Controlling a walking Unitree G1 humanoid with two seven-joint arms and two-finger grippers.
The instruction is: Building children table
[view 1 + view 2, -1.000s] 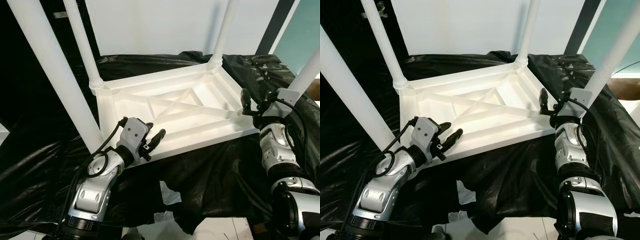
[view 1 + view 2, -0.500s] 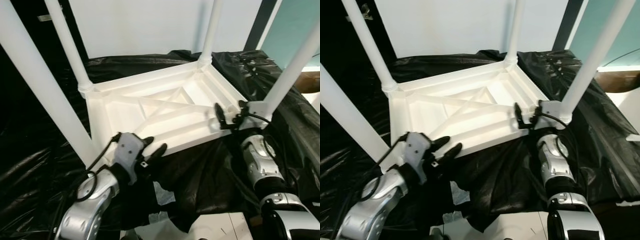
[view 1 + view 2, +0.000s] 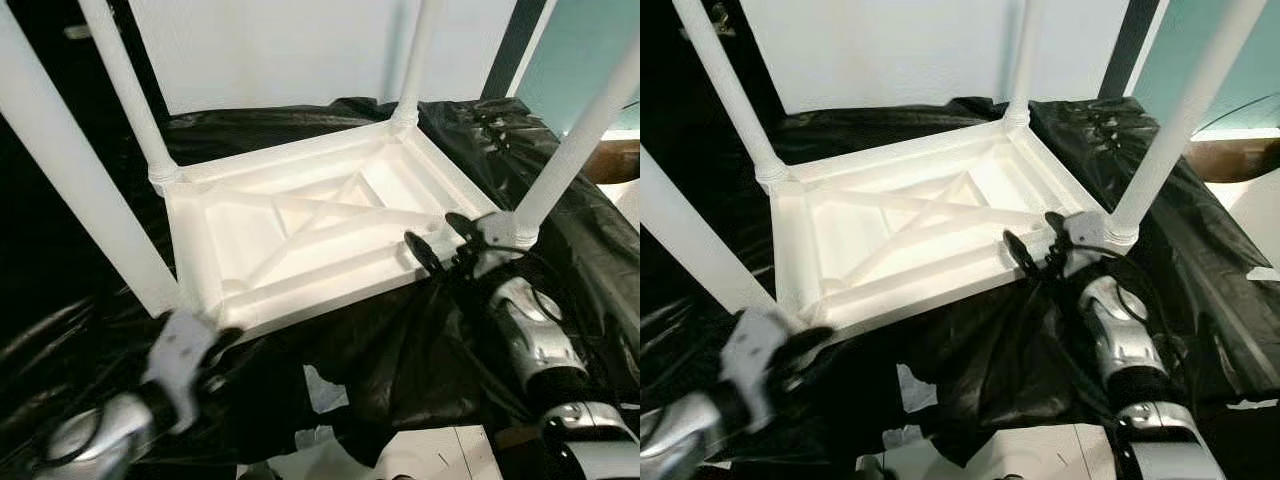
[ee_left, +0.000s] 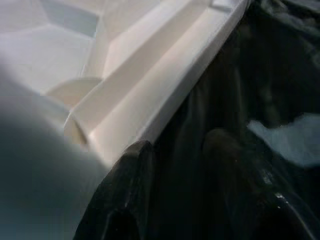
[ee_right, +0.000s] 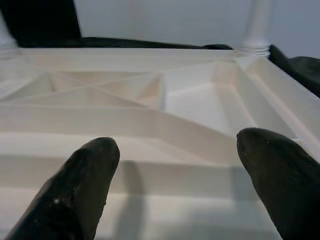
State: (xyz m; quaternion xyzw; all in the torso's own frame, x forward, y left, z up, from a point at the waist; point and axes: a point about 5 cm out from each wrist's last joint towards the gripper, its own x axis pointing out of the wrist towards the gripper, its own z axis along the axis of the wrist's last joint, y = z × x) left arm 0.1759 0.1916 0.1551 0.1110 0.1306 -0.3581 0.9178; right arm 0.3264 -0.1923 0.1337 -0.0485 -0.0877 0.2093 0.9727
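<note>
My head eyes look down at the upturned table (image 3: 300, 230); my wrist cams sit close at its near edge, all sharing it.

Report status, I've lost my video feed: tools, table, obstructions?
Left tool open, off the table's near edge. Right tool open at the near right corner. Table upside down on black sheeting, four legs up. Nothing in the way.

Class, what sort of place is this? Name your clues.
Probably an indoor room used for assembly: an upturned white table with legs up lies on black plastic sheeting before a plain white wall.
</note>
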